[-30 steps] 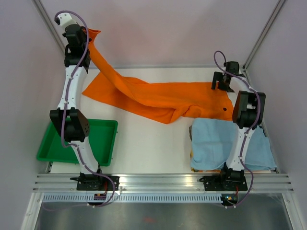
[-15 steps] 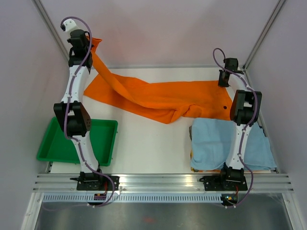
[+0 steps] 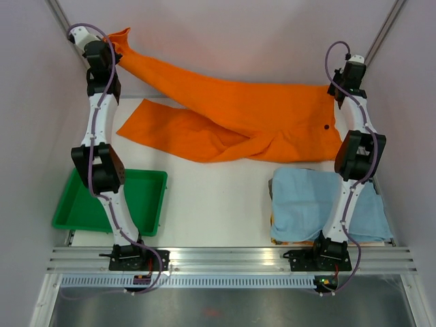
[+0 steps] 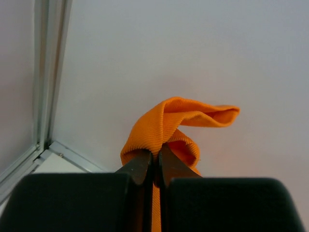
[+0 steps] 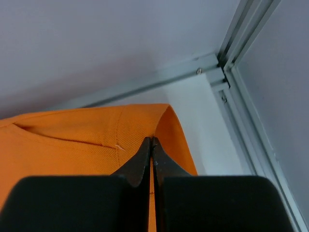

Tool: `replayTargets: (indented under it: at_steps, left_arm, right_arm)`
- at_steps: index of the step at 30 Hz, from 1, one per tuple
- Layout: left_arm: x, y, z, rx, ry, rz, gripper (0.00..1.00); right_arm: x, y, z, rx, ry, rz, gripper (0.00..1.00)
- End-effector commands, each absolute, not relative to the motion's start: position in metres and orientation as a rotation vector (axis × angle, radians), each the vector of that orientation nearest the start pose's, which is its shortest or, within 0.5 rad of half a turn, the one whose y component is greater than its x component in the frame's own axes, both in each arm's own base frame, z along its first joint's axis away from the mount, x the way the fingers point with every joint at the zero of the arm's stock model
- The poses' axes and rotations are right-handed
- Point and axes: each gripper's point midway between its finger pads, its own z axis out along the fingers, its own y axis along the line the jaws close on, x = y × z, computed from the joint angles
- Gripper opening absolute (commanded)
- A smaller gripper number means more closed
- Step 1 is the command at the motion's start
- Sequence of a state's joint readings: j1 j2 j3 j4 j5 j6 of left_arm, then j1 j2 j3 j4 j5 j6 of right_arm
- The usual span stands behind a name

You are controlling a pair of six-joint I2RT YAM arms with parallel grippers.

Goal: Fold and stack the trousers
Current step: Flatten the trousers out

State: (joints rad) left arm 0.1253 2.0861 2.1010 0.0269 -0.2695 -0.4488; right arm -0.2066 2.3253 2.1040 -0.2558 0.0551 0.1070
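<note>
The bright orange trousers (image 3: 231,116) stretch across the back of the table, one leg raised between both arms, the other leg (image 3: 170,129) lying on the table. High at the back left my left gripper (image 4: 155,162) is shut on a leg end (image 4: 169,125), which bunches above the jaws. At the back right my right gripper (image 5: 151,150) is shut on the waist edge (image 5: 96,135) and holds it up. In the top view the left gripper (image 3: 109,48) and the right gripper (image 3: 338,92) are both lifted.
A green tray (image 3: 146,197) stands at the near left. A light blue cloth (image 3: 306,204) lies folded at the near right. The walls and metal corner posts (image 5: 241,34) stand close behind both grippers.
The right gripper has shut on the waist and risen toward the back. The left gripper has lowered its leg end slightly, and the cloth now hangs taut between them.
</note>
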Motion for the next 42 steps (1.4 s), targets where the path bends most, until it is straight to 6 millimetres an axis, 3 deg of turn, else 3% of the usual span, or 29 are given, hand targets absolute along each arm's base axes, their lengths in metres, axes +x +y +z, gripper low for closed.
replayTargets:
  at_steps: [1,2,3,4,6,7,11,13,16,17,18,19,20,21,22,23,24,25,26,27,28,29,30,31,32,33,35,36,42]
  left_arm:
    - [0.644,0.117,0.410,-0.639,1.236,-0.186,0.02]
    - [0.649,0.114,0.406,-0.624,1.240,-0.204,0.02]
    - [0.661,0.112,0.388,-0.612,1.266,-0.214,0.02]
    - [0.667,0.106,0.390,-0.575,1.267,-0.249,0.02]
    - [0.687,0.099,0.355,-0.567,1.331,-0.290,0.02]
    - [0.690,0.099,0.354,-0.576,1.333,-0.298,0.02]
    - [0.700,0.102,0.294,-0.678,1.442,-0.289,0.02]
    - [0.702,0.108,0.269,-0.702,1.488,-0.244,0.02]
    - [0.701,0.112,0.247,-0.728,1.550,-0.204,0.26]
    - [0.695,0.114,0.230,-0.749,1.624,-0.171,0.56]
    - [0.693,0.118,0.234,-0.763,1.628,-0.144,0.77]
    - [0.688,0.120,0.236,-0.766,1.645,-0.117,0.99]
    - [0.678,0.125,0.229,-0.801,1.684,-0.061,1.00]
    - [0.667,0.128,0.246,-0.801,1.680,-0.029,1.00]
    - [0.657,0.135,0.250,-0.817,1.692,0.015,1.00]
    - [0.640,0.142,0.242,-0.853,1.740,0.096,1.00]
    - [0.627,0.147,0.244,-0.861,1.763,0.148,1.00]
    - [0.609,0.155,0.268,-0.879,1.738,0.186,1.00]
    - [0.593,0.160,0.256,-0.900,1.781,0.241,1.00]
    - [0.571,0.168,0.266,-0.927,1.797,0.262,1.00]
    - [0.558,0.172,0.259,-0.958,1.830,0.266,1.00]
    - [0.545,0.166,0.234,-0.973,1.916,0.236,1.00]
    - [0.532,0.165,0.221,-1.006,1.959,0.209,1.00]
    - [0.523,0.165,0.212,-1.018,1.984,0.181,0.99]
    - [0.508,0.151,0.190,-1.011,2.056,0.116,0.98]
    - [0.506,0.148,0.186,-1.008,2.057,0.090,0.95]
    - [0.493,0.127,0.160,-1.001,2.134,-0.006,0.92]
    - [0.493,0.121,0.155,-1.011,2.143,-0.040,0.92]
    - [0.501,0.109,0.109,-1.118,2.181,-0.142,0.81]
  right_arm:
    - [0.663,-0.156,0.199,0.370,1.862,-0.083,0.00]
    - [0.668,-0.159,0.201,0.363,1.854,-0.083,0.00]
    - [0.672,-0.163,0.175,0.382,1.892,-0.078,0.00]
    - [0.675,-0.167,0.166,0.395,1.897,-0.068,0.00]
    - [0.684,-0.169,0.147,0.418,1.899,-0.011,0.00]
    - [0.686,-0.169,0.144,0.421,1.897,0.001,0.00]
    - [0.691,-0.167,0.119,0.415,1.917,0.021,0.00]
    - [0.694,-0.165,0.116,0.390,1.920,0.026,0.00]
    - [0.694,-0.157,0.107,0.340,1.962,0.063,0.09]
    - [0.691,-0.153,0.107,0.332,1.981,0.081,0.18]
    - [0.689,-0.145,0.112,0.305,1.988,0.123,0.46]
    - [0.687,-0.140,0.115,0.291,1.996,0.145,0.58]
    - [0.682,-0.136,0.134,0.275,1.985,0.159,0.75]
    - [0.676,-0.130,0.137,0.258,2.001,0.186,0.79]
    - [0.667,-0.126,0.161,0.239,1.996,0.188,0.81]
    - [0.660,-0.123,0.171,0.233,2.004,0.192,0.83]
    - [0.650,-0.121,0.168,0.237,2.038,0.197,0.84]
    - [0.636,-0.117,0.200,0.218,2.020,0.185,0.84]
    - [0.626,-0.114,0.208,0.216,2.022,0.186,0.85]
    - [0.604,-0.109,0.218,0.219,2.034,0.186,0.86]
    - [0.595,-0.106,0.222,0.235,2.027,0.191,0.86]
    - [0.584,-0.103,0.225,0.249,2.029,0.196,0.86]
    - [0.564,-0.098,0.196,0.291,2.092,0.214,0.86]
    - [0.554,-0.095,0.225,0.286,2.027,0.212,0.86]
    - [0.535,-0.088,0.197,0.330,2.080,0.242,0.87]
    - [0.523,-0.083,0.212,0.327,2.050,0.253,0.87]
    - [0.508,-0.074,0.203,0.347,2.061,0.292,0.87]
    - [0.496,-0.070,0.185,0.364,2.102,0.305,0.87]
    - [0.464,-0.059,0.178,0.373,2.155,0.334,0.86]
